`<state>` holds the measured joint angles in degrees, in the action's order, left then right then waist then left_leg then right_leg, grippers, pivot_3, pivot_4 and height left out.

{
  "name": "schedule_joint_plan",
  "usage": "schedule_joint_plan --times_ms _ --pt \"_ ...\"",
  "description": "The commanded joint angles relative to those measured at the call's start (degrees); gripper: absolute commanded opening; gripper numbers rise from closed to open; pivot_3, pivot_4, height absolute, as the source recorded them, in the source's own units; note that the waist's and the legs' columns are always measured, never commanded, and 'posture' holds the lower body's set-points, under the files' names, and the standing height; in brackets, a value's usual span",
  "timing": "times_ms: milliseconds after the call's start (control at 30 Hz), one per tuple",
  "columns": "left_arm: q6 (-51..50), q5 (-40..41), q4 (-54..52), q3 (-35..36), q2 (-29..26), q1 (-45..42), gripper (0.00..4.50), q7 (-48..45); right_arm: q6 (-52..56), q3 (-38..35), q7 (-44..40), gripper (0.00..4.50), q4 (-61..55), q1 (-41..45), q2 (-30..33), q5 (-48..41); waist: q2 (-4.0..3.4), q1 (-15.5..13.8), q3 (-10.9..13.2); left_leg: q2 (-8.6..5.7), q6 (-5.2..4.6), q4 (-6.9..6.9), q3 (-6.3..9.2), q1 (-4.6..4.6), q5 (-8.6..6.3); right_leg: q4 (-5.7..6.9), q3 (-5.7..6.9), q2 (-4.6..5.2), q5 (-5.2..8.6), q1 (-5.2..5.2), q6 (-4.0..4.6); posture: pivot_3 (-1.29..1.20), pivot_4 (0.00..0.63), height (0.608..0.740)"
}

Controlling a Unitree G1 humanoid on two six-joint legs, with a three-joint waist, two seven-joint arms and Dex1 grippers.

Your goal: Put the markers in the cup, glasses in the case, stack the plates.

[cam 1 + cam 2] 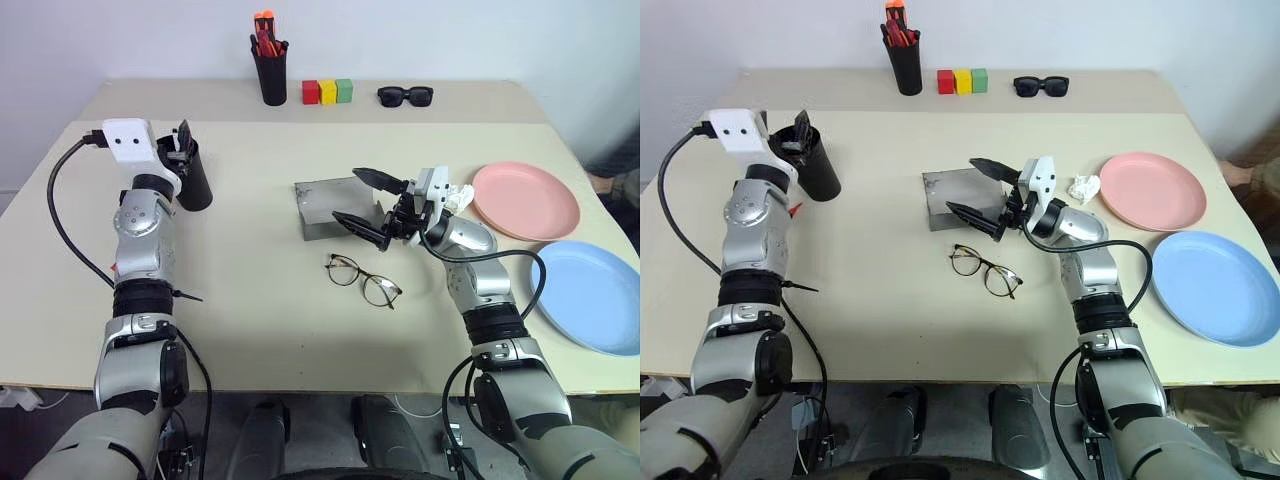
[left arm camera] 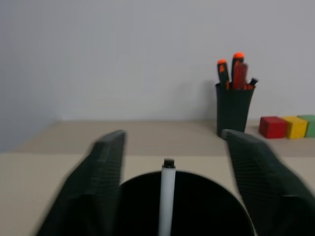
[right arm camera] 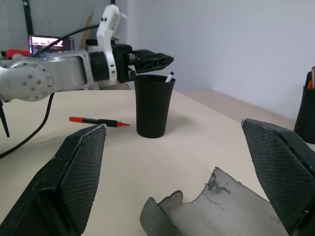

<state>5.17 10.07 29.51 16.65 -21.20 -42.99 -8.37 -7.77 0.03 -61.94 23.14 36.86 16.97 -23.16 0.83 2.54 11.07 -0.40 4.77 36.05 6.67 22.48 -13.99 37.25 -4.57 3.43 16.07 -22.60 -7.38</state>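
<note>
Left gripper [image 2: 170, 162]: our fingers spread above the cup [image 3: 152, 105].
Markers: white-part marker [image 2: 167, 196] inside cup (upright); red-ended marker [image 3: 98, 121] on the table beside it.
Right gripper [image 1: 368, 205]: spread wide over the case [image 1: 330, 207].

we've got the left arm stretched forward, left gripper [image 3: 147, 60] with its fingers spread apart, our right arm bent across toward the left, right gripper [image 1: 366, 203] pointing sideways, its two black fingers splayed wide
</note>
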Motion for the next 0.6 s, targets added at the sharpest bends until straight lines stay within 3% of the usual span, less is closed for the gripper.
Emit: schedule_joint_plan --times_ms 33,167,333,433,600 --pt "-4.22 3.91 -9.74 2.03 -1.97 0.47 3.99 -1.20 -0.15 -1.05 0.24 4.50 -2.25 0.48 0.40 -0.34 0.00 0.10 0.00 0.00 0.00 0.00 0.00 0.00 0.00 0.01 0.00 0.00 0.00 -0.01 0.00 0.00 0.150 0.740" --pt "-17.54 12.35 -23.16 6.82 -7.08 2.89 3.99 -2.77 0.48 -0.72 0.23 4.50 -2.98 0.08 0.74 -0.15 0.00 0.55 0.00 0.02 0.01 -0.03 0.00 0.00 0.00 0.04 -0.01 -0.02 0.00 -0.06 0.00 0.00 0.150 0.740" --pt "-33.53 17.89 -30.69 13.03 -21.10 11.49 3.99 -9.76 3.33 1.12 -1.25 4.50 -4.76 -1.17 1.22 0.24 -0.04 1.79 0.02 0.04 0.00 -0.09 0.00 -0.02 0.00 0.07 -0.02 -0.04 0.01 -0.07 0.01 0.00 0.150 0.740" --pt "-41.62 15.51 -30.70 11.11 -30.98 18.56 3.99 -14.78 5.75 4.05 -4.47 4.50 -6.50 -2.67 2.02 0.77 -0.06 1.63 0.04 0.07 0.00 -0.11 0.00 -0.05 0.00 0.11 -0.02 -0.10 0.02 -0.08 0.02 0.00 0.150 0.740" --pt "-46.78 13.72 -27.79 5.93 -41.73 22.94 3.99 -25.32 6.01 7.15 -8.27 4.50 -6.52 -3.53 2.24 1.87 0.01 0.95 0.07 0.06 0.02 -0.02 0.04 -0.05 0.01 0.10 0.01 -0.13 0.03 0.03 0.04 0.00 0.150 0.740"
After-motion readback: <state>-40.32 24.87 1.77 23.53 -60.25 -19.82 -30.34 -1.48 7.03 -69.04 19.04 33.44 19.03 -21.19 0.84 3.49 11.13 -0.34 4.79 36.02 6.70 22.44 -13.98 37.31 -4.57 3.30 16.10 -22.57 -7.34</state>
